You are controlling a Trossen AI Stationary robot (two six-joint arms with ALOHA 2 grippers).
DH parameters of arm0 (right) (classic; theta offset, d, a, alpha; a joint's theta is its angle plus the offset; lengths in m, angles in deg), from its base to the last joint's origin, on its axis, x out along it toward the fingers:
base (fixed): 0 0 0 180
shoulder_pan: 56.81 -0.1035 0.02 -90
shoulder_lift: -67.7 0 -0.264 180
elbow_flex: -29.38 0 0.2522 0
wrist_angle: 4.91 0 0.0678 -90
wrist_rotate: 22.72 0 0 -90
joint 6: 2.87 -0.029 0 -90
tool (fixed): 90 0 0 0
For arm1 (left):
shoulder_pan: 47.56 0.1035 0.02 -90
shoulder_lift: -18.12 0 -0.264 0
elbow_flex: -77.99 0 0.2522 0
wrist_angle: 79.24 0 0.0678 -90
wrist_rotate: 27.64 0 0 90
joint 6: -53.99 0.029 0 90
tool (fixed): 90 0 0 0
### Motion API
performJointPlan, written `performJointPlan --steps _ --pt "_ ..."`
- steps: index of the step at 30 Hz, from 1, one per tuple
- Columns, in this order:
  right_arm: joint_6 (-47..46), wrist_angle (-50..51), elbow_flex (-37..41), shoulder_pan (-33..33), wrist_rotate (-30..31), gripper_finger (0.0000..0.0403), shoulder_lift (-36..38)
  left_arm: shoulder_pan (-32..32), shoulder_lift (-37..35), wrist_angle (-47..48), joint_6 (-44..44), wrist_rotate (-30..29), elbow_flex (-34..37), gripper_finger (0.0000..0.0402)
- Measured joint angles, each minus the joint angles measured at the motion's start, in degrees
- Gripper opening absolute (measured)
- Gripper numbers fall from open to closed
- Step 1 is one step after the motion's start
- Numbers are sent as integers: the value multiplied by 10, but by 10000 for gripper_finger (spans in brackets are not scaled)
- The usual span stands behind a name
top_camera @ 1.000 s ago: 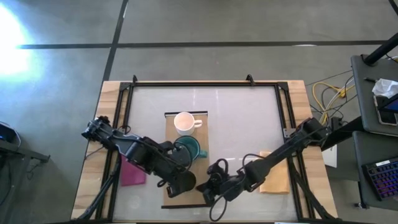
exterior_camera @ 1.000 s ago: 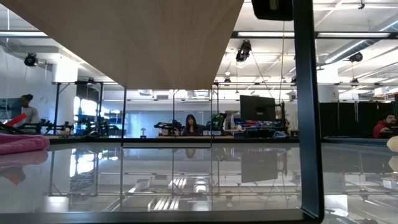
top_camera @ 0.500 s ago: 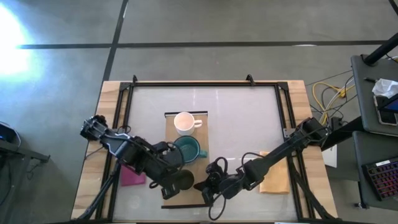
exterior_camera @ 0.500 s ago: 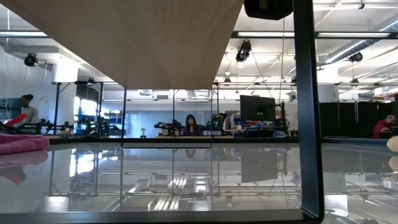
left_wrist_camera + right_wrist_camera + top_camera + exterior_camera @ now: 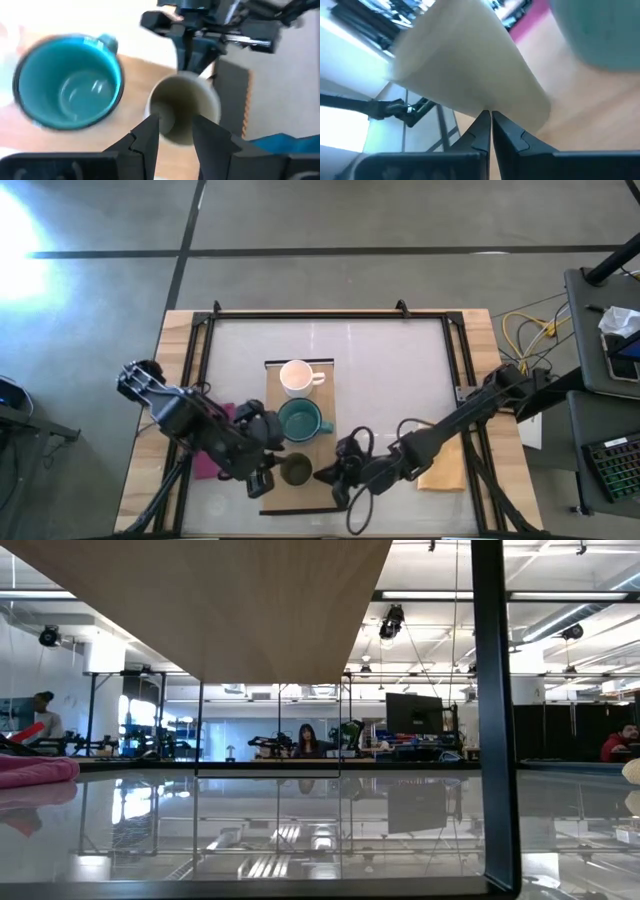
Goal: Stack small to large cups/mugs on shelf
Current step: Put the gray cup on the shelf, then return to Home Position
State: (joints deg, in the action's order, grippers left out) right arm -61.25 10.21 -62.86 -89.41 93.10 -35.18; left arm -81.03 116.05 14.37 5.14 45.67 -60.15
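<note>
Glass tabletop, shelf point(image 5: 315, 485) as landmark | cup point(image 5: 295, 470) upright on shelf's near end, just below teal mug point(image 5: 300, 420), white mug point(image 5: 297, 377) beyond | left gripper point(image 5: 172, 131) fingers apart, straddling cup rim | right gripper point(image 5: 330, 475) pinched together beside cup, opposite side.

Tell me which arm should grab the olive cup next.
Left, probably: the left gripper has jaws open right at the cup rim. The right gripper is also beside the cup, but its jaws are shut.
</note>
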Motion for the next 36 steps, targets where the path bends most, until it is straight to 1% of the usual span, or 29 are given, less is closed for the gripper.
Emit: performJointPlan --steps 2,5,8,10,12,13,14,15,16,17,18,19,21,23,25,27,29,31,33,36 --pt "44 0 0 0 -2 9 23 -1 -14 -27 37 -1 0 101" --pt "134 -8 0 0 -8 9 72 -10 -40 -92 136 -2 0 101" --pt "203 0 0 -1 -46 9 131 -13 -72 -136 245 3 0 101" --pt "210 -5 0 -1 -58 9 168 -11 -93 -152 213 34 2 101" --pt "163 -8 0 -1 -58 9 205 -13 -111 -179 200 65 8 101" --pt "158 -16 0 -2 -56 9 222 -18 -119 -201 224 85 13 101" --pt "180 -33 0 -6 -57 9 237 -27 -125 -232 268 112 20 101" --pt "229 -53 0 -13 -71 9 249 -37 -131 -265 321 145 26 101" --pt "286 -77 0 -20 -94 9 255 -43 -136 -292 358 177 32 101" --pt "338 -102 0 -26 -124 9 259 -45 -140 -320 375 204 39 101" --pt "376 -121 0 -31 -159 9 260 -45 -147 -346 386 225 48 101" --pt "394 -136 0 -34 -192 9 260 -44 -154 -365 398 236 61 101" --pt "393 -153 0 -35 -244 9 250 -41 -168 -388 417 233 97 101" --pt "389 -157 0 -33 -252 9 232 -39 -179 -428 428 232 149 101" --pt "389 -168 2 -21 -265 9 204 -38 -190 -491 449 238 208 101" --pt "388 -195 5 4 -323 9 174 -25 -203 -555 476 267 267 101" --pt "381 -233 6 43 -422 9 156 7 -226 -607 489 304 315 101" --pt "368 -262 6 89 -509 9 150 49 -253 -632 493 331 352 101" --pt "360 -252 6 135 -559 9 154 91 -279 -632 495 333 381 101" --pt "365 -191 13 201 -585 9 178 161 -323 -628 493 336 416 101"
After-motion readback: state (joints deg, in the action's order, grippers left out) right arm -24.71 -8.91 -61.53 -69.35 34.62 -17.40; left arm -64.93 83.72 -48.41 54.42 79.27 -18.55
